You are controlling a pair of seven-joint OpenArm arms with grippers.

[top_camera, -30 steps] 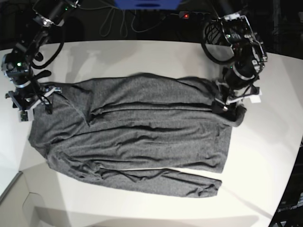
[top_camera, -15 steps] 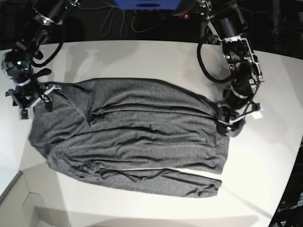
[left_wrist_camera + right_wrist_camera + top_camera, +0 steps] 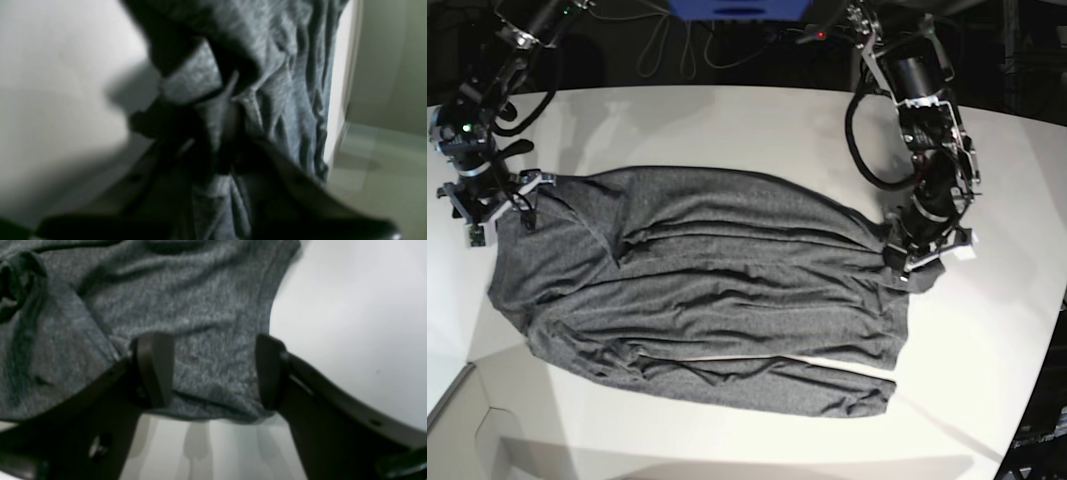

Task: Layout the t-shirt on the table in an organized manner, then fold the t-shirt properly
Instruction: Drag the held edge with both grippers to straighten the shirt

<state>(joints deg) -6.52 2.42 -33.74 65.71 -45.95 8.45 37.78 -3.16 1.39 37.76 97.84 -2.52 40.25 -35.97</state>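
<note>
1. The left gripper (image 3: 905,258) reached down from the far side of the table onto the shirt's edge on the base view's right. Its black fingers (image 3: 213,100) were squeezed together, pinching a bunched fold of fabric.
2. The right gripper (image 3: 213,373) hung well above the shirt's opposite end, jaws spread wide with a corner of cloth between them, gripping nothing.
3. The wrinkly heathered dark grey knit t-shirt (image 3: 717,290) lay mostly flat on the wide plain white matte tabletop (image 3: 727,120), long axis running left-right across the base view, stretched between both grippers.
4. Count: one shirt, one table, two arms.
</note>
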